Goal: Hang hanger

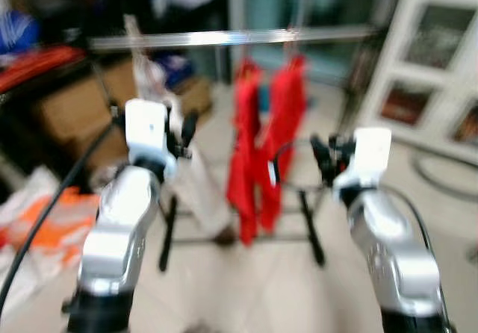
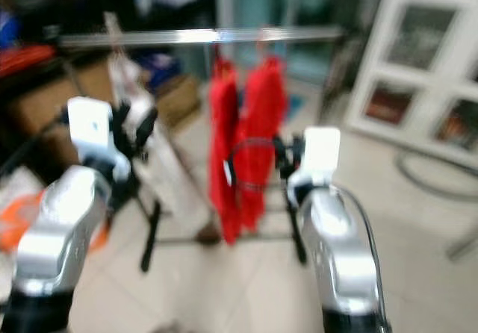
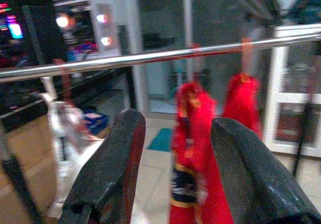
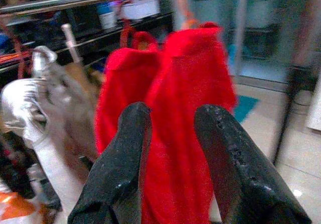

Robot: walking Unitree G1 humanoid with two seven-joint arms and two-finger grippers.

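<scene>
A silver clothes rail [image 1: 224, 38] runs across in front of me below head height. Two red garments [image 1: 261, 139] hang from it near the middle, and a white-silver garment [image 1: 198, 176] hangs further left. Both arms are raised toward the rail. My left gripper [image 1: 183, 135] is in front of the white garment, and in the left wrist view its fingers [image 3: 110, 169] stand open with nothing between them. My right gripper [image 1: 325, 157] is just right of the red garments, open and empty, with the red cloth [image 4: 170, 78] close beyond it. The picture is blurred.
The rack stands on black legs [image 1: 314, 236] on a tiled floor. A white cabinet [image 1: 433, 64] is at the right. Cardboard boxes [image 1: 75, 109] and dark clutter are at the left, with orange and white bags [image 1: 45, 221] on the floor.
</scene>
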